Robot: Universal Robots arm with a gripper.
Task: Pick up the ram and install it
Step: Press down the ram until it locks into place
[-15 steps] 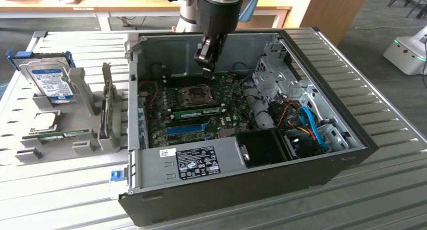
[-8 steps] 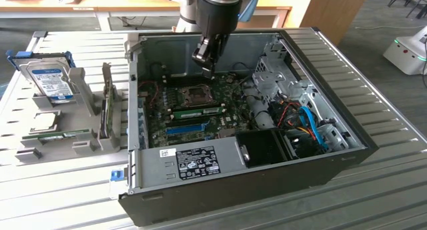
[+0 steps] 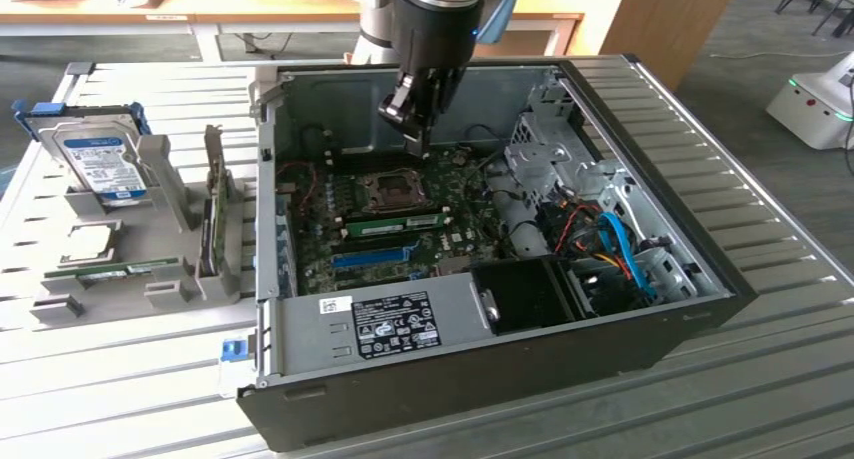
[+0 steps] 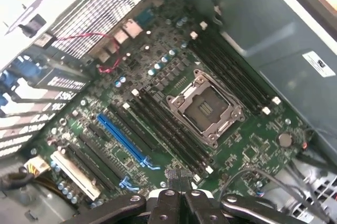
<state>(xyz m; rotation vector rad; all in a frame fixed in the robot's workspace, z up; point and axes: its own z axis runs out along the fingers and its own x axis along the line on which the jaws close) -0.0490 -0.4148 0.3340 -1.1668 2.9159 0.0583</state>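
Note:
My gripper (image 3: 416,139) hangs shut inside the open computer case (image 3: 694,299), above the far part of the motherboard (image 3: 467,234), with nothing between its fingers. A long green ram stick (image 3: 400,220) stands on edge in a slot just this side of the CPU socket (image 3: 395,188), well below the fingertips. Another green ram stick (image 3: 114,272) lies on the grey holder (image 3: 167,294) at the exterior view's left. In the wrist view the closed gripper (image 4: 179,181) points down over the row of black memory slots (image 4: 166,126) beside the CPU socket (image 4: 204,108).
A silver hard drive with a blue label (image 3: 100,159) stands on the holder at the exterior view's left, and a card (image 3: 214,214) stands upright beside it. Inside the case are a blue slot (image 3: 370,258), a drive cage (image 3: 547,144) and blue and orange cables (image 3: 617,247). The case walls rise around the gripper.

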